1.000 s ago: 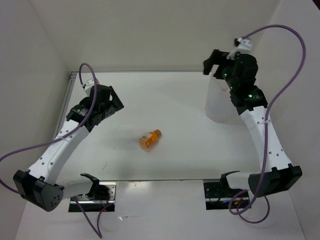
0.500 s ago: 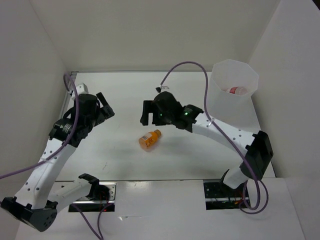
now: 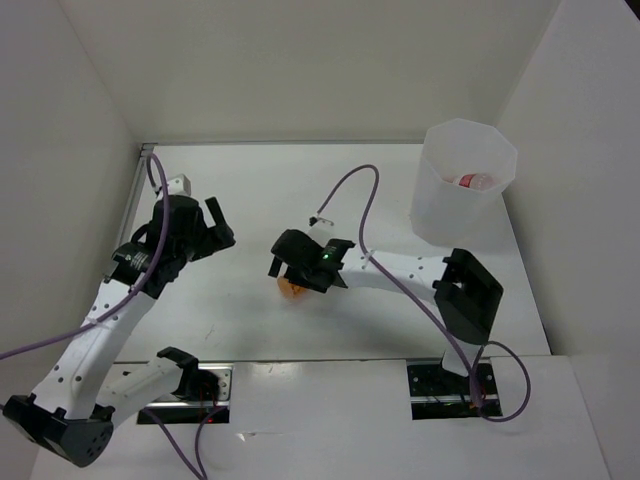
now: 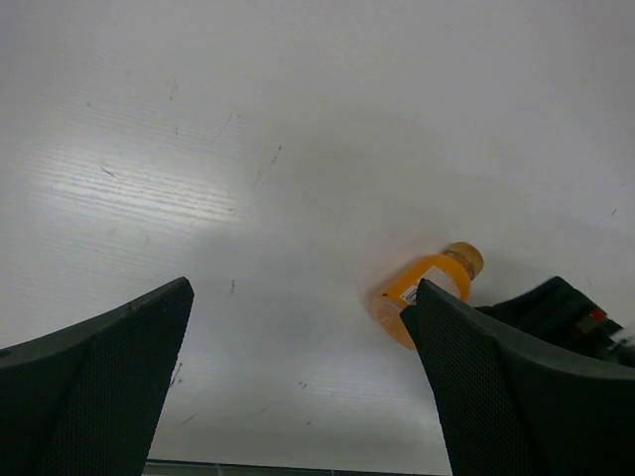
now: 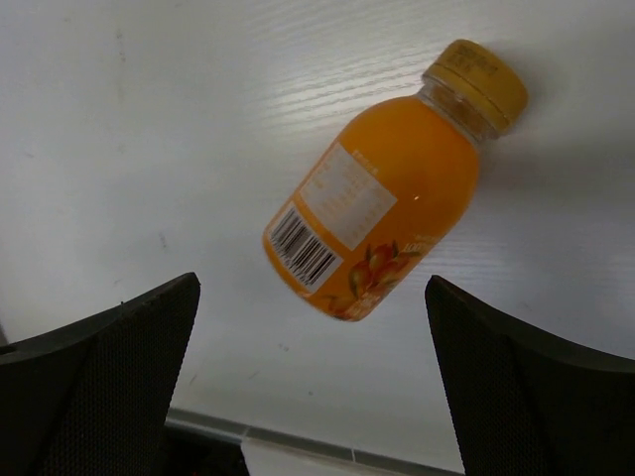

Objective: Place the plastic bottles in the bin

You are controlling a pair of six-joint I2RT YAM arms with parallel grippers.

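One stubby orange plastic bottle (image 3: 293, 291) (image 5: 382, 208) lies on its side in the middle of the white table. My right gripper (image 3: 297, 272) (image 5: 313, 283) hovers directly above it, open, and in the right wrist view the bottle lies just ahead of the gap between the fingers, untouched. My left gripper (image 3: 222, 226) (image 4: 305, 288) is open and empty to the left of the bottle, which shows past its right finger as the orange bottle (image 4: 422, 293). The tall translucent bin (image 3: 440, 215) stands at the back right, with a red-labelled bottle (image 3: 472, 181) visible inside.
White walls close the table in at the left, back and right. The right arm's purple cable (image 3: 350, 195) loops above the table middle. In the left wrist view, part of the right arm (image 4: 561, 307) is beside the bottle.
The right arm swung from over the bin down and left to the middle of the table, ending above the orange bottle. The left arm drew back slightly. The bottle has not moved.
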